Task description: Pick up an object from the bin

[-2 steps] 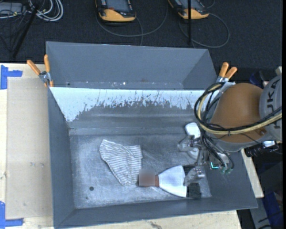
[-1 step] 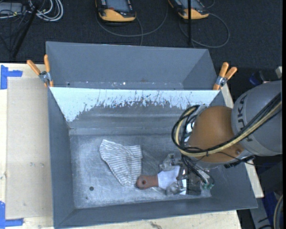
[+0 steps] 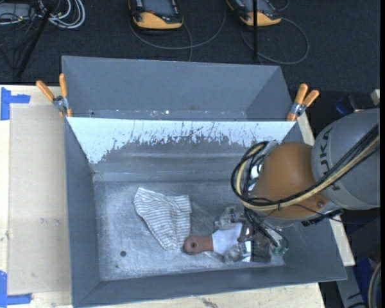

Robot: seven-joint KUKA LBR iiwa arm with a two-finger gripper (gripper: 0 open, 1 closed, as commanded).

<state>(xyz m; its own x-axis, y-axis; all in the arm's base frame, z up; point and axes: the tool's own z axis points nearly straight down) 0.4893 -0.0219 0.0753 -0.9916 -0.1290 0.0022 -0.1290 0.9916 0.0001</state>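
A grey metal bin [image 3: 81, 223] is seen from above, with tall sloping walls and a flat, speckled floor. The back wall is pale and streaked with dark marks.

Few things lie in it. Near the middle of the floor is a crumpled cloth [image 3: 165, 218], white with thin grey stripes, bunched wide at the top and narrowing toward the front. Just right of its lower end lies a small tool [image 3: 197, 244] with a short, reddish-brown handle, rounded at its left end and lying roughly level. The handle's right end meets a white, crumpled-looking piece [image 3: 223, 239], and what that piece is cannot be told. The handle's rounded end lies close beside the cloth's tip, and whether they touch is unclear.

The arm [image 3: 346, 165] comes in from the right, over the bin's right wall. It is grey, with an orange-brown cover [image 3: 285, 175] and looped yellow and black cables [image 3: 244, 172]. The hand [image 3: 249, 244] is down low at the front right of the floor, right at the white piece. Whether it is released or clenched cannot be told.

The tool lies near the front wall, with little room ahead of it. The floor's left side and back strip are bare apart from a small dark spot [image 3: 123, 254].
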